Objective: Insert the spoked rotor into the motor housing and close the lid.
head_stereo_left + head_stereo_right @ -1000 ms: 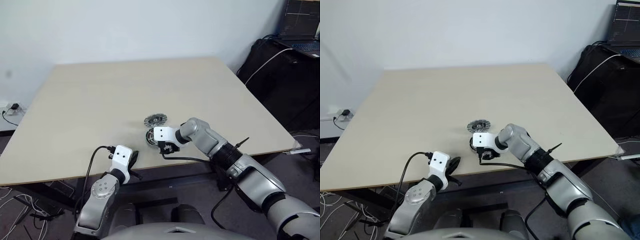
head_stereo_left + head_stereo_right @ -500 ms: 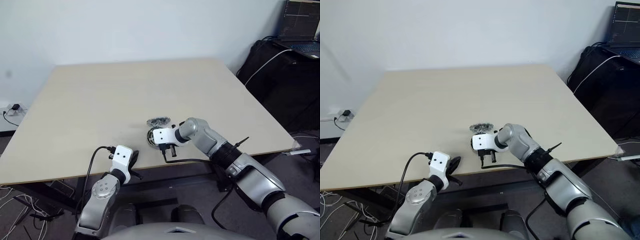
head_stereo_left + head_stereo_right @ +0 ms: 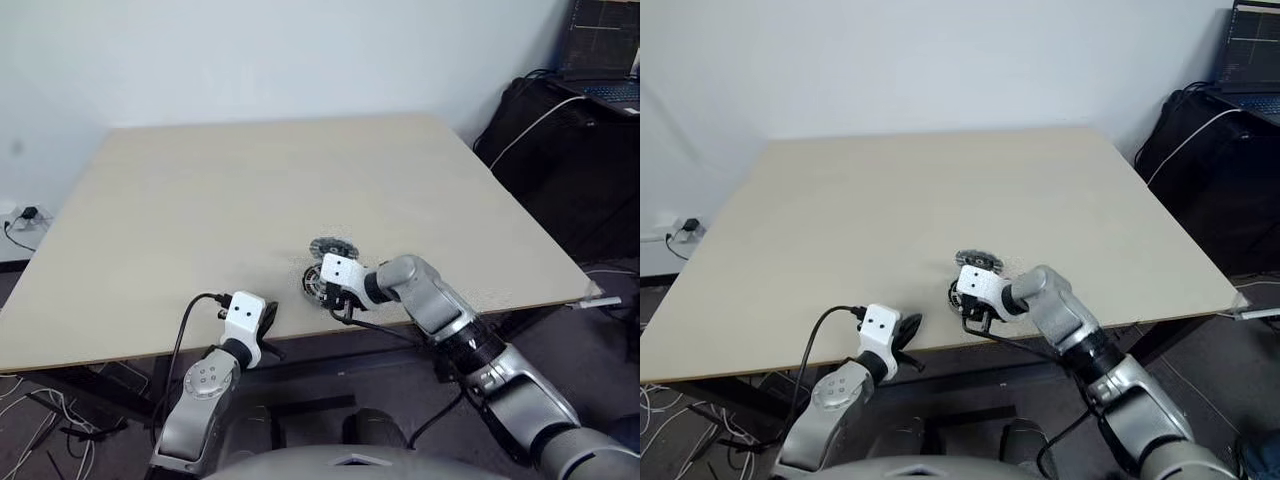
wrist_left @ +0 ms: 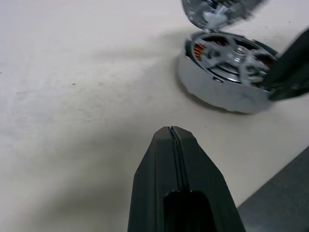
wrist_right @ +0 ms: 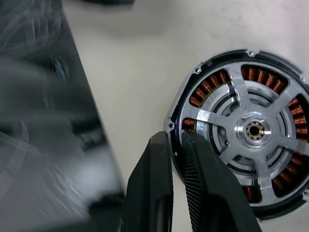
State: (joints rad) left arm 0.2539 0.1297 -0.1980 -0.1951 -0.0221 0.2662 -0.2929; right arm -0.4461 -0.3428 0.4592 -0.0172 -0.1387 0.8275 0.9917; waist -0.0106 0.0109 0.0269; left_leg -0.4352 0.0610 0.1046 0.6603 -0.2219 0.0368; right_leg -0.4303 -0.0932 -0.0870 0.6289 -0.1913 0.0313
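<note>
The right claw (image 5: 175, 145) has its fingers nearly together, a thin gap between them, with the rim of the housing (image 5: 241, 130) clamped in it. The right arm reaches in from the near right, wrist bent so the claw points down and across toward the robot's left, right at the housing (image 3: 316, 283) near the front edge of the surface (image 3: 250, 190).

The left claw (image 4: 172, 137) is fully closed and empty, fingers pressed flat together. It hangs at the surface's near edge, well apart from the housing, pointing forward and slightly down toward it.

The rotor (image 5: 254, 129) already lies inside the housing, its silver spokes crossing the ring of copper windings. The lid (image 3: 333, 247) sits just behind the housing, not on it; in the left wrist view the lid (image 4: 217, 8) is cut off by the picture's edge. The right wrist hides part of the housing from the head camera.
</note>
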